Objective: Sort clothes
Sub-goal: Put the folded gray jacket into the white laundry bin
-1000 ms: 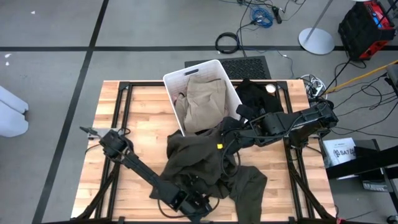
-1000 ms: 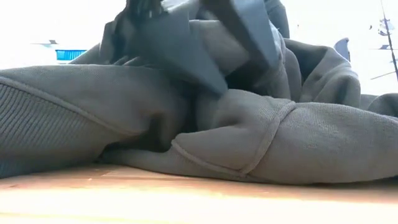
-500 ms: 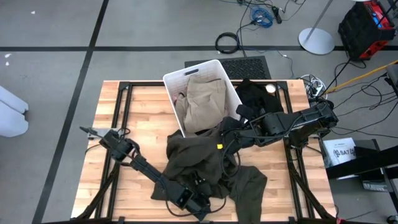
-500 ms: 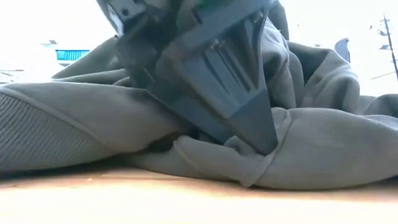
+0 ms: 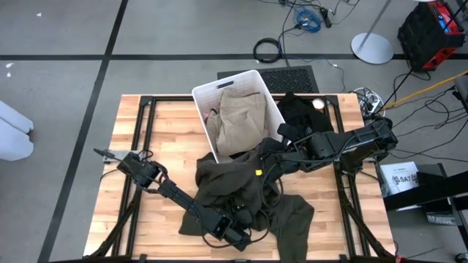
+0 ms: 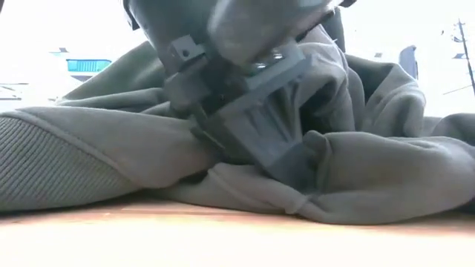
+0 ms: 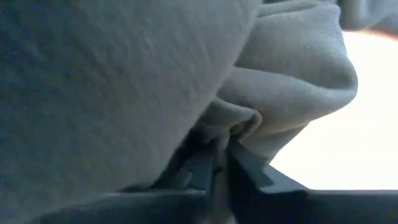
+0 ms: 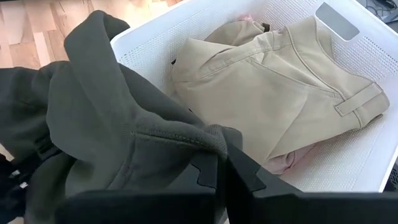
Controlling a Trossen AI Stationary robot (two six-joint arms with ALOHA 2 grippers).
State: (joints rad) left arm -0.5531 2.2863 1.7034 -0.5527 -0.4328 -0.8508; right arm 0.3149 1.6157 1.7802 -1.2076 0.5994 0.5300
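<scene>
Your left gripper point(image 5: 238, 235) sits at the lower middle of the high view, pressed into the near edge of the dark olive garment point(image 5: 241, 186), which sprawls over the worktop point(image 5: 164, 139) below the white bin point(image 5: 234, 84). Your right gripper point(image 5: 262, 151) reaches in from the right, clamped on the olive fabric's upper edge beside the bin. A khaki garment point(image 5: 238, 117) fills the bin; a black garment point(image 5: 303, 113) lies to its right.

In the low view, the left gripper point(image 6: 286, 167) is buried in olive folds just above the wood.

In the left wrist view, its fingers point(image 7: 202, 168) pinch a fold of olive cloth.

In the right wrist view, the fingers point(image 8: 239, 171) meet on the olive hem; khaki lies in the bin at upper right, with a pale pink garment point(image 8: 283, 160) peeking from beneath.
</scene>
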